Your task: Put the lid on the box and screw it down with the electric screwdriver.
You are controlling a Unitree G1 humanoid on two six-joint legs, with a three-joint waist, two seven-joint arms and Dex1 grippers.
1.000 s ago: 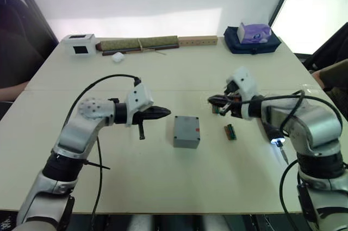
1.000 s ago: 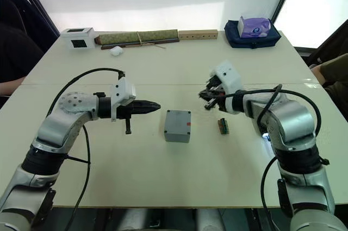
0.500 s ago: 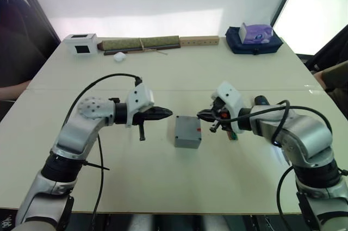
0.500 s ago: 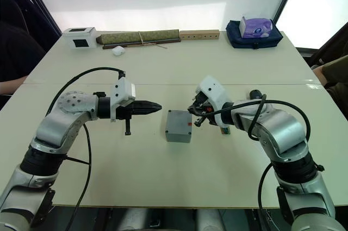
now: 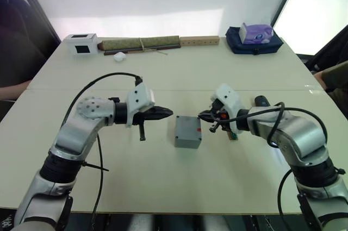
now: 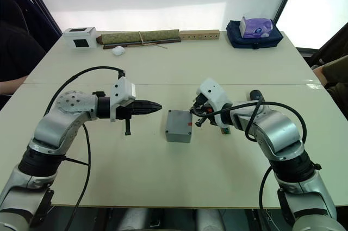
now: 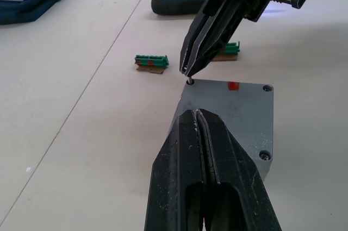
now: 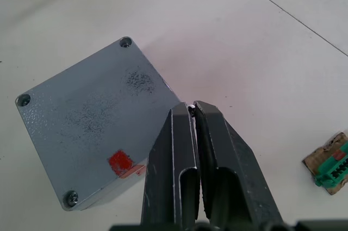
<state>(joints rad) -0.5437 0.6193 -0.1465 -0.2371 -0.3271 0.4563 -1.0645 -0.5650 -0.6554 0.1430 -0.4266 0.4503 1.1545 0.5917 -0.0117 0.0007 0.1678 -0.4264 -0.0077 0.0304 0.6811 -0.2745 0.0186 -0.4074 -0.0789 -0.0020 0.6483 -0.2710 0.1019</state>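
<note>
Where pincer (image 8: 191, 110) meets box (image 8: 81, 122) corner

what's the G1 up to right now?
The lid is already sitting on the grey box in the middle of the table. The right gripper is shut on a small screw, with its tips at one corner of the lid. The left gripper is shut, holds nothing and hovers beside the box. The electric screwdriver lies on the table behind the right arm, not picked up yet.
</note>
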